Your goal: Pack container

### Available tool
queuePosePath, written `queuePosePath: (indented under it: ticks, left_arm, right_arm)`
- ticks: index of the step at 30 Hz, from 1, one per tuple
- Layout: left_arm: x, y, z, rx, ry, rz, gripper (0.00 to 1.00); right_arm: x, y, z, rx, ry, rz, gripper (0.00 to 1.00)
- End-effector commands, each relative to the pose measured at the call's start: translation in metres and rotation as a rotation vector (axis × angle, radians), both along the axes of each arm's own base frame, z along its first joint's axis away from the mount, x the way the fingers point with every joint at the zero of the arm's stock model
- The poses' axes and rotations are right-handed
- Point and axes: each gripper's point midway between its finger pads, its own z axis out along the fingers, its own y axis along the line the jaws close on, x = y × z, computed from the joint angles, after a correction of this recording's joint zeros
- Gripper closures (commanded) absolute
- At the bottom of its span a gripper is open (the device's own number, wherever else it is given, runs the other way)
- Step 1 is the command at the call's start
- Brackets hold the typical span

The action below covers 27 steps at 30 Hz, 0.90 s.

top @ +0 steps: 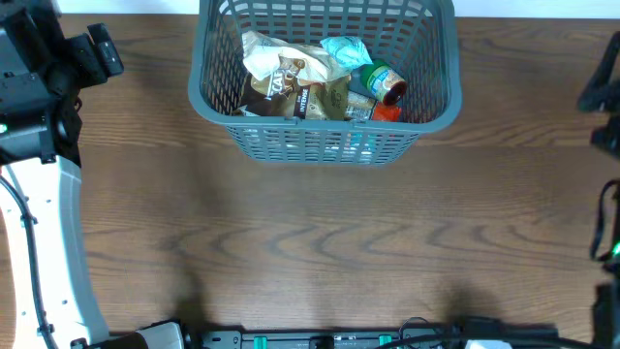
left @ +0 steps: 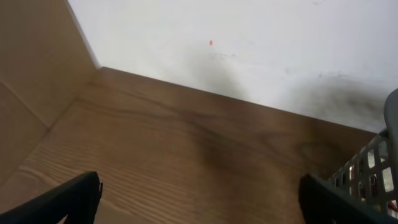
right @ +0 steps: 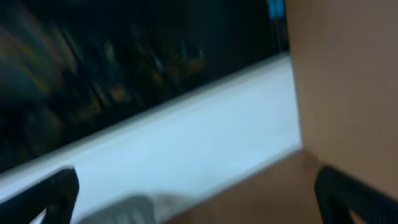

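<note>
While its two dark fingers (left: pixel 78 198) sit in the bottom corners of the left wrist view, the left tool (left: pixel 199 202) stands wide, with nothing between the jaws but the bare brown wood of the desk (left: pixel 186 143). Just beyond its right-hand finger, a corner of the container (left: pixel 368 173) shows its grey lattice wall, and a white wall (left: pixel 249 43) rises behind the desk edge.

The right tool (right: pixel 196 196) is spread wide too and grips nothing. Its view is blurred, showing only a pale band, a dark area above and a tan surface to one side.

From overhead, the container stands upright at the middle of the desk's far edge, well apart from both arms at the left and right borders. Inside it lie crumpled packets (top: pixel 291 82), one brown, one white and one pale blue, beside a bottle (top: pixel 381 82) with a green label lying on its side.
</note>
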Motion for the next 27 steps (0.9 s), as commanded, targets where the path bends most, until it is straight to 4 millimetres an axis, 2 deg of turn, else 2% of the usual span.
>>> queuePosePath:
  ticks: [1,6,13,16,27]
  left_arm:
    - [-0.002,0.003,0.010,0.017,-0.017,0.012,0.01]
    - [-0.002,0.003,0.010,0.018,-0.017,0.011,0.01]
    - [-0.002,0.003,0.010,0.018,-0.017,0.011,0.01]
    - [-0.002,0.003,0.010,0.017,-0.017,0.012,0.01]
    - [-0.002,0.003,0.010,0.018,-0.017,0.011,0.01]
  right_arm:
    - [-0.008,0.008,-0.032,0.004,-0.051,0.039,0.01]
    - [-0.019,0.011,-0.072,-0.013,-0.110,0.049,0.01]
    - [-0.018,0.040,-0.124,-0.278,-0.092,0.189,0.01]
    - [-0.019,0.048,-0.152,-0.340,-0.066,0.230,0.01]
    - [-0.025,0.056,-0.233,-0.363,-0.008,0.278,0.01]
